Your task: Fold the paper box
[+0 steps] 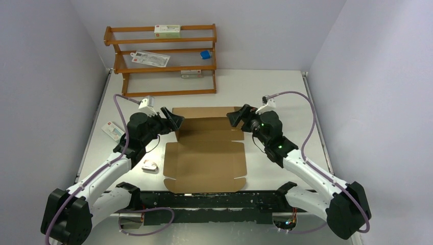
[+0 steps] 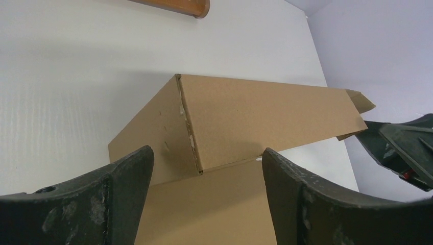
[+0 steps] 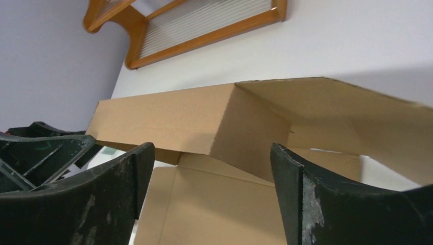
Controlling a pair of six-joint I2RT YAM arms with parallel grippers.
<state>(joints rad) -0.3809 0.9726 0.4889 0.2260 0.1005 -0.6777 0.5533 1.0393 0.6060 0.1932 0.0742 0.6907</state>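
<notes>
Paper box (image 1: 207,158) mid-table: near panel flat toward the arms, far section raised, its long axis left-right. Left gripper (image 1: 175,121) and right gripper (image 1: 236,117) both spread wide at its far corners; contact unclear. Wooden rack (image 1: 163,61) behind, apart. White carton (image 1: 111,130) lies left.

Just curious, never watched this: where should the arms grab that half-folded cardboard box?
Probably on the paper box, at the raised rear section's two ends: left gripper from the left, right gripper from the right. It stands off the table, offering thin edges to pinch; the front panel lies flat.
</notes>
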